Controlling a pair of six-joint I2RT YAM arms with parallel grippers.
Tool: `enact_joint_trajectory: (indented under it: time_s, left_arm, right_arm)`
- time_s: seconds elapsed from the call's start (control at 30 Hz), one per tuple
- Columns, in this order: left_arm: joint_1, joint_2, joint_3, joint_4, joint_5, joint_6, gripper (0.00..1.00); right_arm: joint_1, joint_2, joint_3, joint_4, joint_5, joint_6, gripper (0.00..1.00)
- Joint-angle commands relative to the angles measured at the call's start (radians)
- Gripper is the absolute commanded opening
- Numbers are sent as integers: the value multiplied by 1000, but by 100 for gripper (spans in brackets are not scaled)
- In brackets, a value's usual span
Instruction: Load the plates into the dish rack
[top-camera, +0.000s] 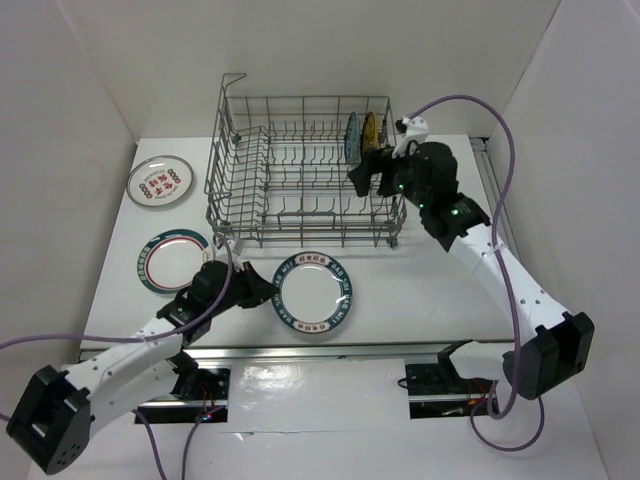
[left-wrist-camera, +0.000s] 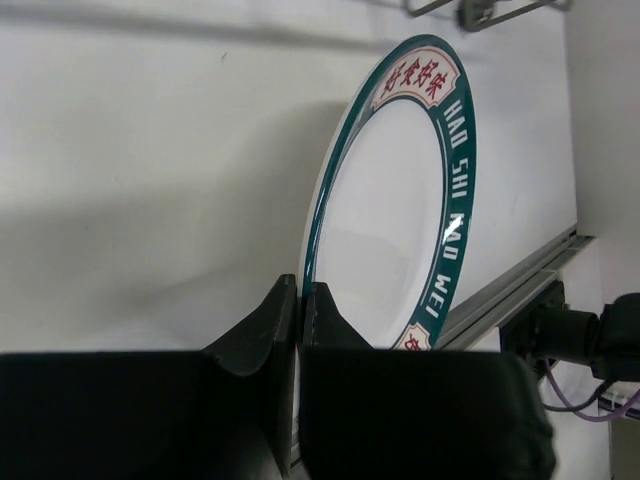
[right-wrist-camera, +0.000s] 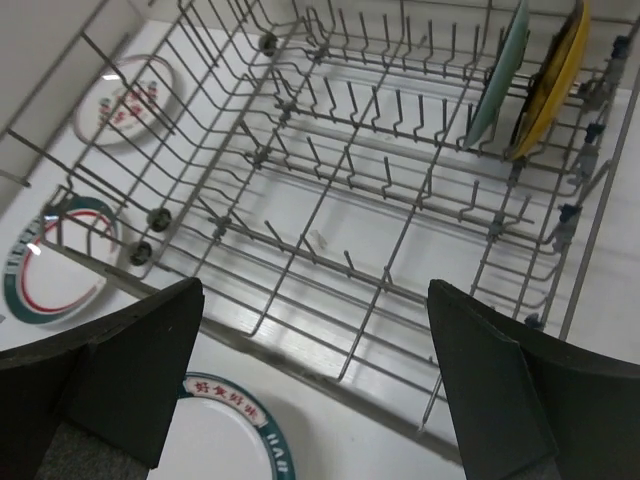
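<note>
The left gripper (top-camera: 266, 293) was clamped on the left rim of the lettered plate (top-camera: 315, 292), which was held up off the table (top-camera: 420, 290) before the dish rack (top-camera: 225, 170). The right gripper (top-camera: 372, 170) hung wide open over the rack's right end, beside the upright teal plate (top-camera: 352, 135) and yellow plate (top-camera: 370, 130). The teal-rimmed plate (top-camera: 172, 260) lay just beside the left arm.

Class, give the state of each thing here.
left gripper, shut on lettered-rim plate
right gripper, open above dish rack
lettered-rim plate, lifted off table, gripped
yellow plate, upright in dish rack
teal-blue plate, upright in dish rack
teal-rim plate, flat on table
red-marked plate, flat on table
</note>
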Motion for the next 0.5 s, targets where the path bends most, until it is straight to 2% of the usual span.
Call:
enact_joint_trajectory:
  time_s: [0.0, 0.1, 0.17, 0.3, 0.47]
  left_arm:
    - [-8, -103, 113, -101, 11, 72, 0]
    - [-8, -178, 202, -165, 22, 108, 0]
    - [-8, -200, 274, -213, 22, 118, 0]
    - [-8, -199, 410, -256, 22, 158, 0]
    - [-8, -131, 513, -247, 20, 195, 0]
  right_arm:
    - [-144, 11, 21, 169, -353, 58, 100]
    - [-256, 11, -74, 313, -623, 134, 100]
    - [-266, 0, -141, 417, -773, 145, 100]
    - [-252, -26, -183, 438, -918, 120, 100]
    - [-230, -47, -218, 432, -971, 106, 100]
